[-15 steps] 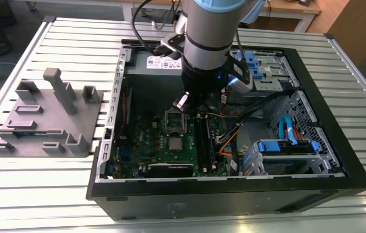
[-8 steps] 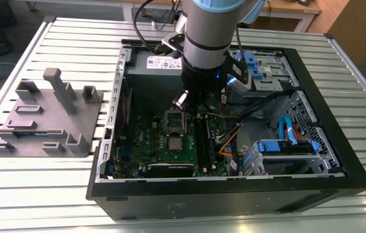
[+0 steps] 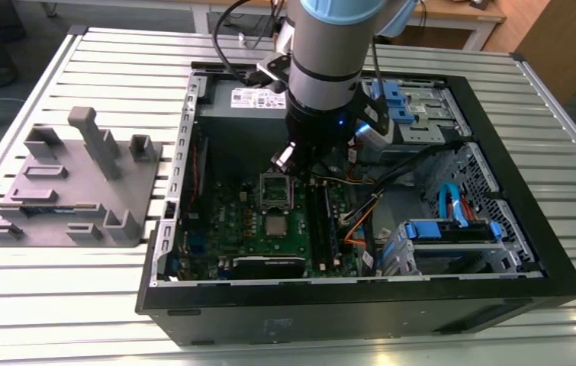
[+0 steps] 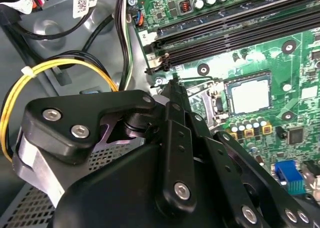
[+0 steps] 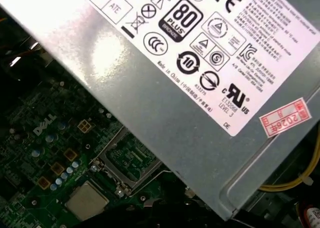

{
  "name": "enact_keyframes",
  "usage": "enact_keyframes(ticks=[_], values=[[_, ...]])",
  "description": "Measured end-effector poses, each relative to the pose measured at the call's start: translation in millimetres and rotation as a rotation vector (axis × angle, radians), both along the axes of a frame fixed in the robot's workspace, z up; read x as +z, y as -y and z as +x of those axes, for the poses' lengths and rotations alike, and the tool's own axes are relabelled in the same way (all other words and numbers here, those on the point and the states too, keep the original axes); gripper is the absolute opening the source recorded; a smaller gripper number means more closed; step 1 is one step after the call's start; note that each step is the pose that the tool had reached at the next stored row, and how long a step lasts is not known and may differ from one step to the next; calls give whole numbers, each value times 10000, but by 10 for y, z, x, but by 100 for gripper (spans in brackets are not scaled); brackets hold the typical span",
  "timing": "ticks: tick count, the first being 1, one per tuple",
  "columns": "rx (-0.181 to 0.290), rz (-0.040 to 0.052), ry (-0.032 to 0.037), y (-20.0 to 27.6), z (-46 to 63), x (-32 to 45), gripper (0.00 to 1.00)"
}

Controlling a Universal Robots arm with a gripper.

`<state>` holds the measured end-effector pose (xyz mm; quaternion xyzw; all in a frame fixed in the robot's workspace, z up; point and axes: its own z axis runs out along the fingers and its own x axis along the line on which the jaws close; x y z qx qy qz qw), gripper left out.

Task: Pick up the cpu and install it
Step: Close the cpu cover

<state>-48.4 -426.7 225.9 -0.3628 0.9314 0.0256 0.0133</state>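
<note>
An open desktop computer case (image 3: 369, 320) lies on its side on a slatted metal table (image 3: 64, 290), with its green motherboard (image 3: 252, 236) facing up. On the table, towards the exterior view's left and well apart from the case, stands a grey plastic fixture (image 3: 74, 183) with several upright posts.

The robot arm (image 3: 333, 53) reaches down into the case. Its black gripper (image 3: 290, 162) hangs just above the motherboard, over the end of the hinged socket frame (image 3: 278, 191) that lies nearer the grey power supply (image 3: 252, 99). In the second wrist view the gripper (image 4: 173, 85) points its tip at the edge of the socket area, beside the long black memory slots (image 4: 225, 28). The gripper is pressed together, and nothing is seen in its grasp.

The cpu (image 3: 275, 225), a small silvery square, lies flat on the motherboard just beside the socket frame, apart from the gripper. In both wrist views the cpu (image 4: 248, 95) (image 5: 86, 200) sits level in a dark square surround. In the first wrist view the socket frame (image 5: 127, 160) lies between the cpu and the labelled power supply (image 5: 175, 88).

Yellow cables (image 4: 60, 68) loop near the gripper's body.
</note>
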Motion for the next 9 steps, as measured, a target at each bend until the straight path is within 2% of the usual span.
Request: enact_keyframes(ticks=[9], values=[[-212, 1, 0, -83, 19, -59, 11]])
